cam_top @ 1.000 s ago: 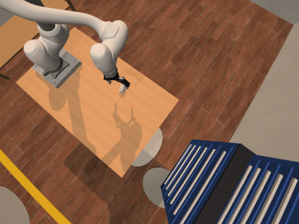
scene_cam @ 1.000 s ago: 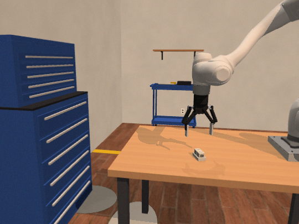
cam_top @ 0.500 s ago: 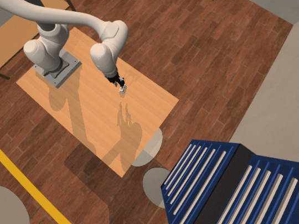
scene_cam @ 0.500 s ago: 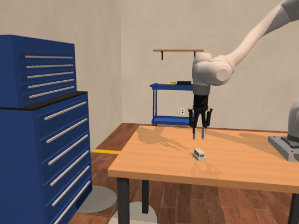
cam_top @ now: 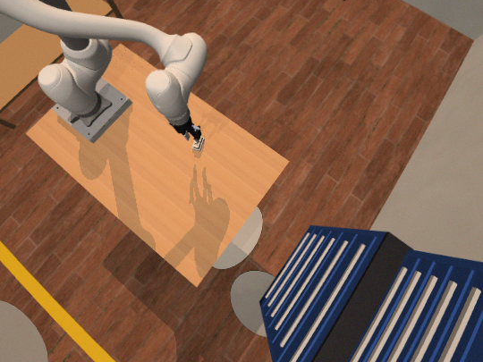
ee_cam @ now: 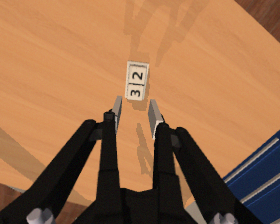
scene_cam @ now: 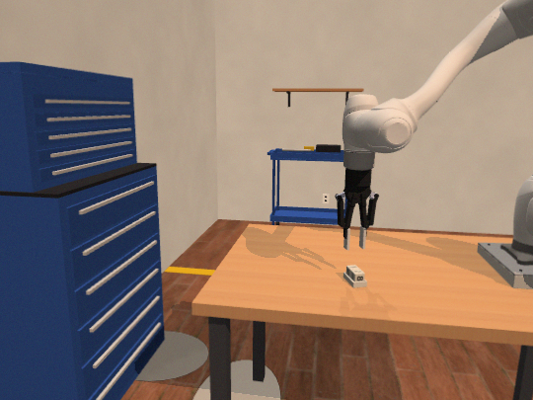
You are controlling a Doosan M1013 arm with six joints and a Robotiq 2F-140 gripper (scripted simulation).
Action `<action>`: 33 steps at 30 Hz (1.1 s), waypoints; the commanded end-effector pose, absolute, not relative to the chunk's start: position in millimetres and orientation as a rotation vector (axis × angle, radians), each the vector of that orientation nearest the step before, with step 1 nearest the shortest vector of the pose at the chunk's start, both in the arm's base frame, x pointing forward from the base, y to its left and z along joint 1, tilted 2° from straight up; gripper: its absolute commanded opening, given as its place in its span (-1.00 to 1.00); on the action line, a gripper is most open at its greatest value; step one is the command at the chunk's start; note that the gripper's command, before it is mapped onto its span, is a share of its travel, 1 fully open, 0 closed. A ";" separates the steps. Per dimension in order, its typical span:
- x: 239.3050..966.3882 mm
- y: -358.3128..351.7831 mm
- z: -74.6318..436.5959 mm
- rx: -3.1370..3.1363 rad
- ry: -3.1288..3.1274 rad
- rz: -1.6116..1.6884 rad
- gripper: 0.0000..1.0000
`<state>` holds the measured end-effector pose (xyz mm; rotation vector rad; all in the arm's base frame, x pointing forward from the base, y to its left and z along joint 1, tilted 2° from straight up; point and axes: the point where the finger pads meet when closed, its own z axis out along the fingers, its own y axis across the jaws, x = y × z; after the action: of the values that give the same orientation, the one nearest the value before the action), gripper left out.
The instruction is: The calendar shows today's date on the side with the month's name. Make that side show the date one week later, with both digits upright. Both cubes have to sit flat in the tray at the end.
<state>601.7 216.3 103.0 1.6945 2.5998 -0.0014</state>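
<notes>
The calendar is a small white tray on the table. Two white cubes sit side by side in it. In the wrist view the top of one cube shows a 2 and the top of the other cube shows a 3, both turned sideways. In the exterior view the near cube has a dark digit on its end face, too small to read surely. The month's name cannot be made out. My gripper points down above the tray, fingers partly open with nothing between them.
The wooden table carries the arm's base plate. A blue drawer cabinet stands beyond one table end. A blue cart stands behind the table.
</notes>
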 end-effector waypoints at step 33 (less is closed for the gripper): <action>602.4 215.7 82.7 1.694 2.600 -0.001 -0.28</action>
<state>602.3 215.7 84.4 1.6942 2.6004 -0.0013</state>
